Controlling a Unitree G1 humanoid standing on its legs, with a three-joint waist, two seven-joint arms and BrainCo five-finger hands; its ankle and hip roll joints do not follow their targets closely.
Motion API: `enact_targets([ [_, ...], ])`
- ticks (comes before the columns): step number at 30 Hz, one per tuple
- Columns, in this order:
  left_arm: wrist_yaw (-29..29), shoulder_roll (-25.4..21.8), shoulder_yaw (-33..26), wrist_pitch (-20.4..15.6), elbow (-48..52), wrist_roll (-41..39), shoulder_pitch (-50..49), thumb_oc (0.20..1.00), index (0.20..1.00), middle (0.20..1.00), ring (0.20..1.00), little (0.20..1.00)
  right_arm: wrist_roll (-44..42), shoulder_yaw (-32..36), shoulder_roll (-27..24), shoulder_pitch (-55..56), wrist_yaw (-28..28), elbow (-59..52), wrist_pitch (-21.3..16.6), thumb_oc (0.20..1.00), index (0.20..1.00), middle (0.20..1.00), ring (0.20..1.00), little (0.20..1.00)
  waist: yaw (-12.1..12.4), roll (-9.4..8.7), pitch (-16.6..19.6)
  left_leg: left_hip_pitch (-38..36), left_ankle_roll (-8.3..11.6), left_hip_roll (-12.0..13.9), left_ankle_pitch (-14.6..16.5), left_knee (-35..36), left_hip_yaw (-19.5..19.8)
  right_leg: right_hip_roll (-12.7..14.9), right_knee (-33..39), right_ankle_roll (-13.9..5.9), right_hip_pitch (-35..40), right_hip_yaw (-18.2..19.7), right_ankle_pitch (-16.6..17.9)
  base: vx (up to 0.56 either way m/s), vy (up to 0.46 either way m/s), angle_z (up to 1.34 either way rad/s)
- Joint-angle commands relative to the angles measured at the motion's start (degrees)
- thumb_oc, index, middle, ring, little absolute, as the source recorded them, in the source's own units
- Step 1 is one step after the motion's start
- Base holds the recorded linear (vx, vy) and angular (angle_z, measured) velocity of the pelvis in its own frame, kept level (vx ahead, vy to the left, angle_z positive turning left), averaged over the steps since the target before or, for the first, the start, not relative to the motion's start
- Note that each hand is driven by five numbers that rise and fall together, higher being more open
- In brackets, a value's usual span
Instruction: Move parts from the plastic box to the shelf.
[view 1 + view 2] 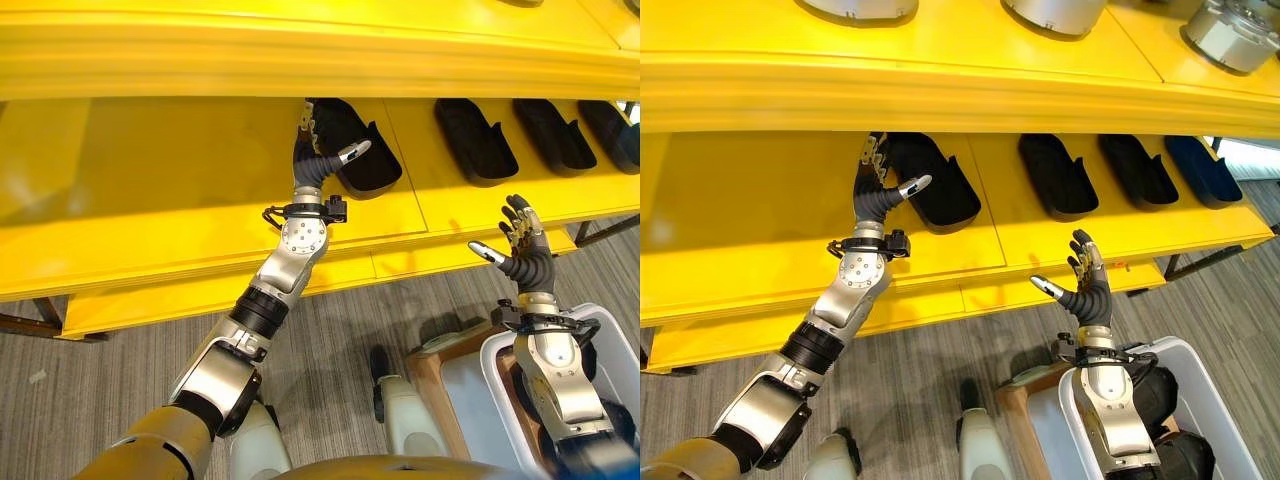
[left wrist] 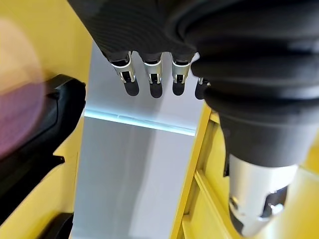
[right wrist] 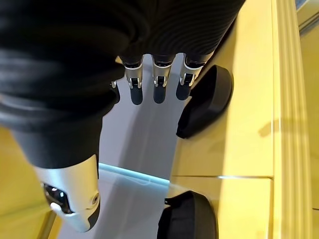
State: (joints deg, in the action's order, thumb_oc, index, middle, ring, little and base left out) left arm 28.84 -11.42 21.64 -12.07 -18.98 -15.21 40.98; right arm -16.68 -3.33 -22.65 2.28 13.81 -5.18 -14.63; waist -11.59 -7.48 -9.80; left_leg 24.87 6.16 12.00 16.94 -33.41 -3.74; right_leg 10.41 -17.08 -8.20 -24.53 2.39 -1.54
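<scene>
Four black parts (image 1: 935, 192) are sitting across our yellow shelf (image 1: 760, 215) at upper frame while both hands, left hand (image 1: 878, 190) and right hand (image 1: 1083, 283), are hovering released, risking nudging the leftmost part askew.

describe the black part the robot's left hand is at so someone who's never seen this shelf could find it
Look along the lower yellow shelf, where four dark parts lie in a row. The one meant is the black part at the row's left end. Unlike its neighbours, it has the left robot hand right against it.
</scene>
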Motion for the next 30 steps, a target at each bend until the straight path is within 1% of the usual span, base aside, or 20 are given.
enact_targets([
  [1,-0.9,2.5,1.9,-3.3,-3.9,-0.6,8.0,1.0,1.0,1.0,1.0,1.0,-1.0,1.4,-3.1,-1.3,0.5,-2.4,-2.2,1.0,1.0,1.0,1.0,1.0,0.3,1.49,0.8,-0.6,0.63,1.4,-10.1,5.0,4.6,-0.7,-7.9,1.29,0.3,0.8,-0.3,0.0,-0.004,-0.1],
  [7,-0.7,2.8,2.2,-3.2,-7.1,-0.6,9.4,1.0,1.0,1.0,1.0,1.0,-1.3,1.6,-3.7,-1.1,0.1,-2.4,-2.5,1.0,1.0,1.0,1.0,1.0,-0.5,1.4,0.8,0.1,0.64,1.7,-10.0,4.5,4.2,-0.9,-8.4,1.29,-0.7,1.2,-0.2,-0.01,0.004,-0.04],
  [13,-0.3,2.8,1.1,-3.4,-9.3,-2.5,10.3,1.0,1.0,1.0,1.0,1.0,-1.6,1.8,-3.7,-0.8,0.0,-2.4,-2.5,1.0,1.0,1.0,1.0,1.0,-1.0,1.25,0.9,1.4,0.7,1.8,-9.8,3.6,4.3,-1.1,-9.0,1.39,-2.1,1.4,-0.1,0.0,-0.001,-0.04],
  [18,0.2,3.5,-0.6,-3.7,-12.4,-5.9,10.9,1.0,1.0,1.0,1.0,1.0,-1.4,2.2,-3.8,-0.8,0.2,-2.3,-2.4,1.0,1.0,1.0,1.0,1.0,-1.6,1.03,1.1,2.6,0.77,2.0,-9.9,3.3,4.1,-1.3,-9.2,1.37,-3.7,1.6,0.3,-0.01,-0.001,-0.05],
  [23,0.4,3.0,-1.3,-3.6,-14.2,-6.1,11.7,1.0,1.0,1.0,1.0,1.0,-0.9,2.8,-4.2,-1.3,0.4,-2.5,-2.4,1.0,1.0,1.0,1.0,1.0,-1.9,1.04,1.3,3.9,0.75,2.1,-9.8,2.6,4.2,-1.5,-9.5,1.43,-4.7,1.7,0.3,0.0,0.0,0.0],
  [24,0.6,2.8,-1.7,-3.6,-15.1,-6.2,12.3,1.0,1.0,1.0,1.0,1.0,-1.0,2.9,-4.3,-1.3,0.3,-2.5,-2.6,1.0,1.0,1.0,1.0,1.0,-2.1,1.09,1.4,4.1,0.8,2.4,-9.2,2.0,4.1,-1.8,-10.0,1.48,-4.9,1.9,-0.1,0.0,0.0,0.0],
  [25,0.6,2.8,-1.7,-3.6,-15.1,-6.2,12.3,1.0,1.0,1.0,1.0,1.0,-1.0,2.9,-4.3,-1.3,0.3,-2.5,-2.6,1.0,1.0,1.0,1.0,1.0,-2.2,1.05,1.5,4.2,0.76,2.3,-9.6,2.4,4.1,-1.7,-9.7,1.47,-5.0,1.9,0.2,0.0,0.0,0.0],
  [26,0.7,2.8,-1.9,-3.6,-15.5,-6.4,12.6,1.0,1.0,1.0,1.0,1.0,-1.1,2.9,-4.4,-1.3,0.3,-2.4,-2.6,1.0,1.0,1.0,1.0,1.0,-2.2,1.04,1.4,4.3,0.8,2.4,-9.2,1.9,4.1,-1.8,-10.1,1.49,-5.2,1.9,-0.1,0.0,0.0,0.0],
  [30,0.6,3.1,-1.9,-3.8,-16.5,-6.7,13.6,1.0,1.0,1.0,1.0,1.0,-1.5,2.8,-4.5,-1.2,-0.3,-2.5,-2.8,1.0,1.0,1.0,1.0,1.0,-2.5,1.04,1.8,5.0,0.87,2.6,-9.1,1.6,4.1,-2.0,-10.3,1.5,-5.9,1.9,0.0,0.0,0.005,-0.04],
])
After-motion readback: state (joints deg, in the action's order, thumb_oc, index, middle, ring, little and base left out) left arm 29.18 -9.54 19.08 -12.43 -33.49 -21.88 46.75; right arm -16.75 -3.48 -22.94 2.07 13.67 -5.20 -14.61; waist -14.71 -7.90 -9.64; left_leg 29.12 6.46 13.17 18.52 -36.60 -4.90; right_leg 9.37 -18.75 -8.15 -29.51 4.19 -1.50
